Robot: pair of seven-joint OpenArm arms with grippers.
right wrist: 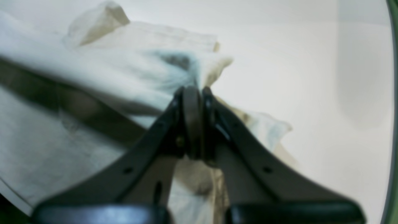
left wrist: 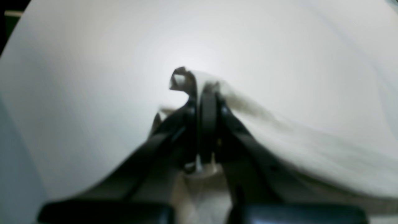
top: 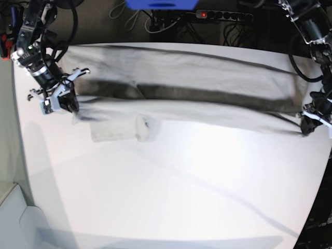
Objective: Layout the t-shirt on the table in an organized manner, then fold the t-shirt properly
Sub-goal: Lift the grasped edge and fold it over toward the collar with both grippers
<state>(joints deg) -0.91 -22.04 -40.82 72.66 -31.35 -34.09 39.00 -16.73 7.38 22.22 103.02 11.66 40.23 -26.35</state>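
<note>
Soft wrinkly cloth t-shirt (top: 207, 78), smooth white table (top: 171, 192)

You have open table (top: 171, 192) across the whole near side; the t-shirt (top: 181, 83) spans the far edge between both arms.

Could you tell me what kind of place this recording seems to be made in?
Probably a robotics lab: a plain white table, a power strip and loose cables behind it, and a t-shirt stretched across it.
</note>
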